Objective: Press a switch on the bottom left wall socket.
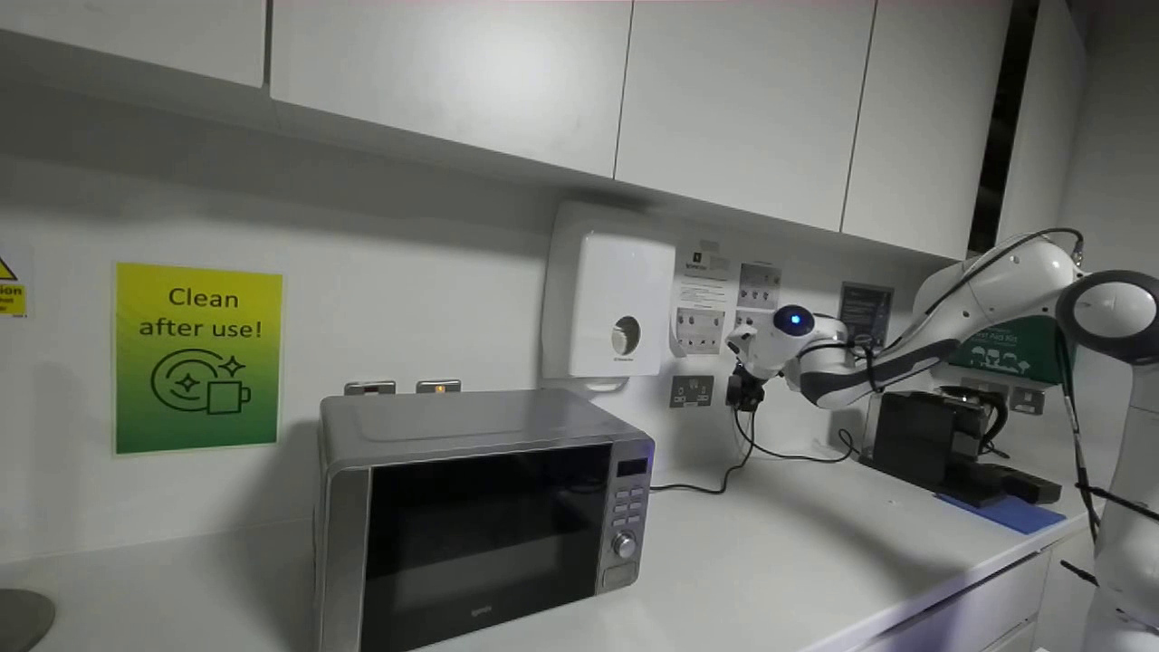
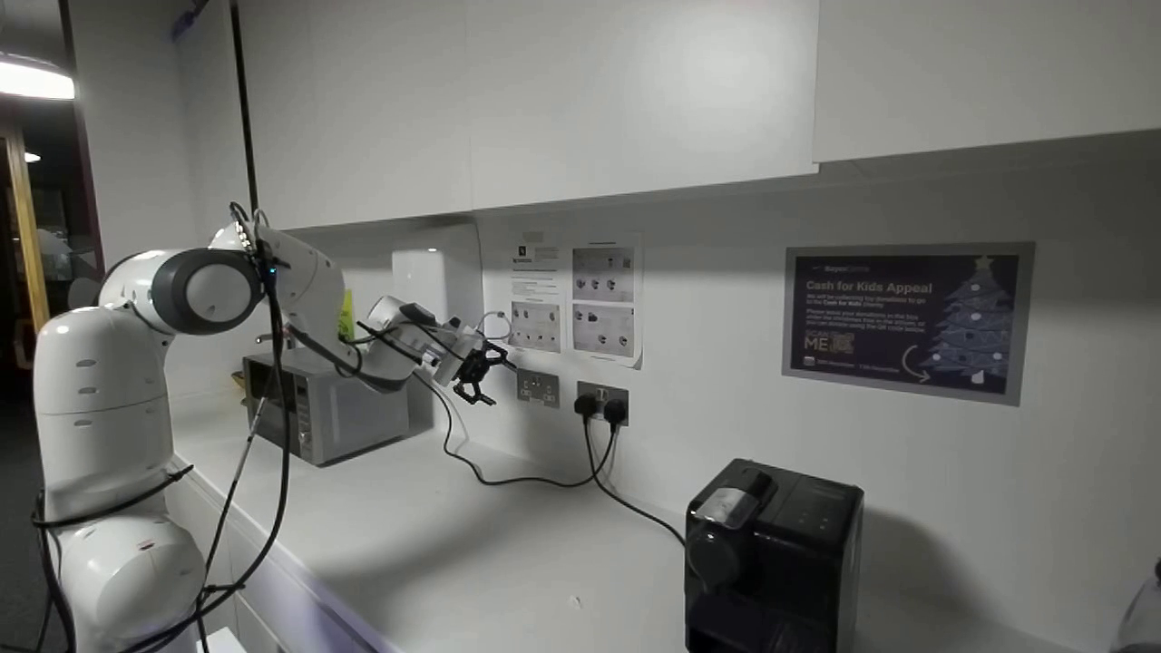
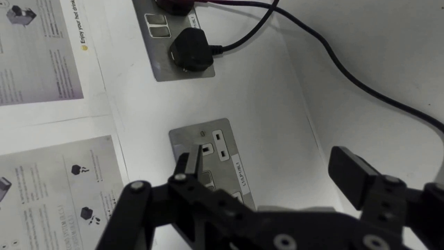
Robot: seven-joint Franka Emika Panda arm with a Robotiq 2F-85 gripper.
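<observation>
The left wall socket is a grey metal double plate with white outlet inserts, seen in both exterior views [image 1: 691, 391] [image 2: 538, 388] and in the wrist view [image 3: 223, 175]. No two-by-two block of white socket plates is in view. The plate's small rocker switches [image 3: 207, 177] are partly hidden behind a finger in the wrist view. My gripper [image 3: 267, 163] is open with nothing between its fingers. One finger overlaps the plate, the other lies off to the right over the wall and counter. In an exterior view my gripper [image 2: 501, 381] is beside the plate; contact cannot be told.
A second metal socket [image 2: 603, 395] holds two black plugs [image 3: 191, 52], with a black cable [image 3: 329, 50] running along the counter. A microwave [image 1: 489, 525], a white dispenser [image 1: 607, 299], a black coffee machine [image 2: 771, 553] and upper cabinets [image 1: 742, 100] surround the arm. Paper notices [image 2: 603, 304] hang above.
</observation>
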